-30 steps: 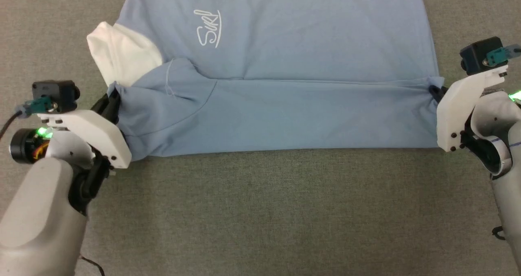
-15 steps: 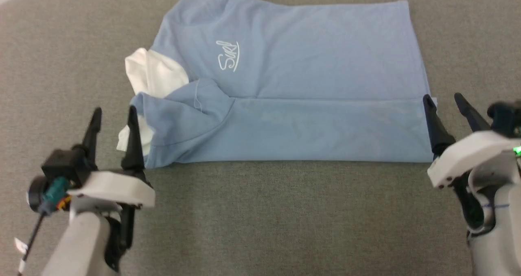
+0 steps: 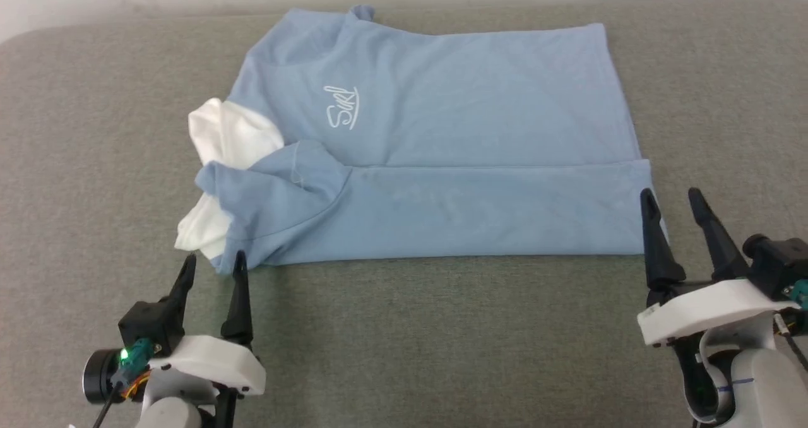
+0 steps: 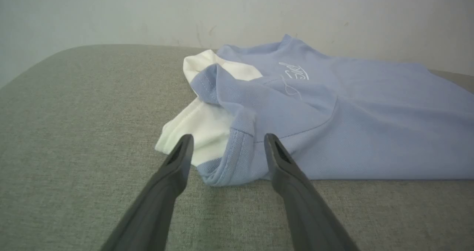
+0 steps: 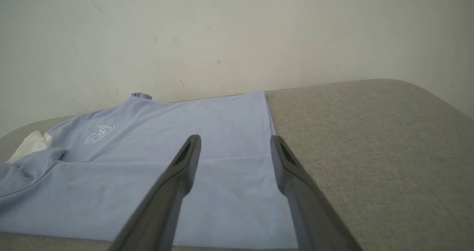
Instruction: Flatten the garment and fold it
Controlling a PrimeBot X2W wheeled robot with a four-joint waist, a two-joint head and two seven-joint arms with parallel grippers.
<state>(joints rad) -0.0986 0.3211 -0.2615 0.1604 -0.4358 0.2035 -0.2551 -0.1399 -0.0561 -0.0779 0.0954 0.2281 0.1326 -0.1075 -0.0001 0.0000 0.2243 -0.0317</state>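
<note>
**Polo half-folded on grey surface.** The garment, a light blue polo, is seen laid out on a grey fabric surface. Its length is run left to right, w/ a pale wall behind the far edge. The near long side is shown folded up over the body. A double-layer band is thus formed along the near edge, from the right hem to the left shoulder area.

At the left end the white collar is seen bunched and partly covered by a blue flap of the folded part. More white is seen poking out below it, toward the near left corner. A small white cursive logo is displayed face up, far of the fold line and left of centre.

The left gripper is pictured just near of the garment's near left corner. Its fingers are spread wide and pointed at the corner, w/ nothing clasped. In the left wrist view the corner is framed btwn the two tips but lies beyond them.

The right gripper is placed at the near right corner, likewise spread apart and empty. Its left finger is seen overlapping the hem edge, the other over bare surface. Neither finger touches the cloth.
</note>
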